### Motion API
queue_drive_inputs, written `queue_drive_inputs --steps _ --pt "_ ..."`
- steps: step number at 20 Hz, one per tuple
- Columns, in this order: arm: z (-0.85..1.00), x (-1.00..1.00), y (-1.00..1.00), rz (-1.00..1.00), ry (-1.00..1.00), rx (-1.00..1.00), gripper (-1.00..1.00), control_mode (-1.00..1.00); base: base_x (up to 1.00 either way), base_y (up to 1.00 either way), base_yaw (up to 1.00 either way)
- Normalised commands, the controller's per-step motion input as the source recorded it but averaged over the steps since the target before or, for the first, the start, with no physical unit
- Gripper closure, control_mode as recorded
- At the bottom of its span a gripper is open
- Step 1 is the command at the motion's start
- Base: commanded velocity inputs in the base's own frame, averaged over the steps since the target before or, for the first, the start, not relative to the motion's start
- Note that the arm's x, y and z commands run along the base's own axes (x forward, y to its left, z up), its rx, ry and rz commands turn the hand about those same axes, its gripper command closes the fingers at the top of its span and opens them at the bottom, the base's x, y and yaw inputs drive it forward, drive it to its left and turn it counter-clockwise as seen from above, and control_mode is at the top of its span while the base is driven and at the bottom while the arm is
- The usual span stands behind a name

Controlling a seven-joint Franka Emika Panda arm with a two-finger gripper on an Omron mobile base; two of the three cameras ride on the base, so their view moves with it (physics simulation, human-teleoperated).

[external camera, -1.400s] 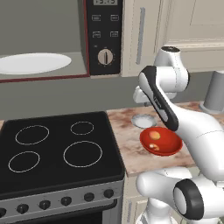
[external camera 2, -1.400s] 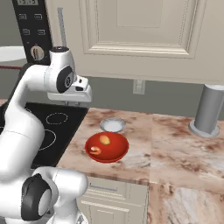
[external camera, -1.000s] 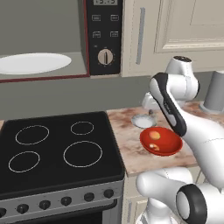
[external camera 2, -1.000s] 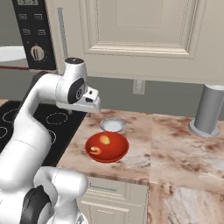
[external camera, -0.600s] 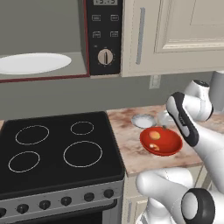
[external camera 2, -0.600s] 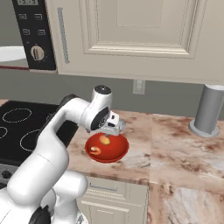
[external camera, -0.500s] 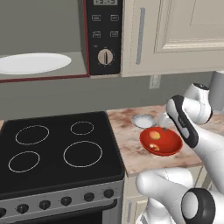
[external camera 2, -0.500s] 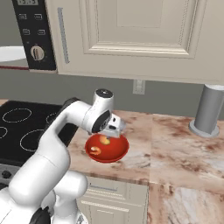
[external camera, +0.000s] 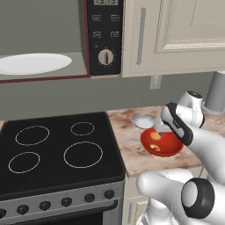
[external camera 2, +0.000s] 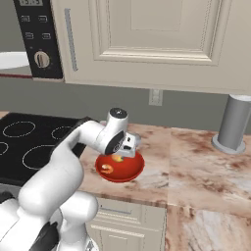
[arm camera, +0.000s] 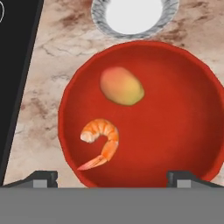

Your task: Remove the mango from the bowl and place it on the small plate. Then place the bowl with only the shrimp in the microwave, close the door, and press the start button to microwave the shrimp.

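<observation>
Now my gripper [arm camera: 112,176] hangs over the wide glossy red bowl [arm camera: 192,113], fingers spread wide apart, gripping nothing.
Small rounded orange-yellow mango [arm camera: 121,85] lies in the bowl beside the curled pale orange shrimp [arm camera: 99,143]; small pale grey-white plate [arm camera: 131,16] touches the bowl's far rim on the marbled counter [arm camera: 48,70].

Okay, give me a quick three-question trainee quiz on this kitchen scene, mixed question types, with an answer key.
1. True or false: the mango already lies on the small plate.
2. What lies beside the mango in the bowl? A) shrimp B) spoon C) lemon
3. Fill in: the gripper hovers above the ____, jaws apart.

Key: 1 false, it is in the bowl; 2 A; 3 bowl.
</observation>
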Motion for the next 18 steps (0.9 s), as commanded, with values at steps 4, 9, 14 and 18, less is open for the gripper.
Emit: queue_drive_inputs --steps 4,9,14,18 --pt "-0.03 0.30 0.05 -0.01 0.10 0.00 -1.00 -1.00 0.00 0.00 0.00" --pt "-0.03 0.26 0.04 -0.03 0.08 0.00 -1.00 -1.00 0.00 0.00 0.00" --pt "-0.15 0.17 0.00 -0.01 0.02 0.00 -1.00 -1.00 0.00 0.00 0.00" --pt "-0.26 0.14 0.00 0.00 0.01 0.00 -1.00 -1.00 0.00 0.00 0.00"
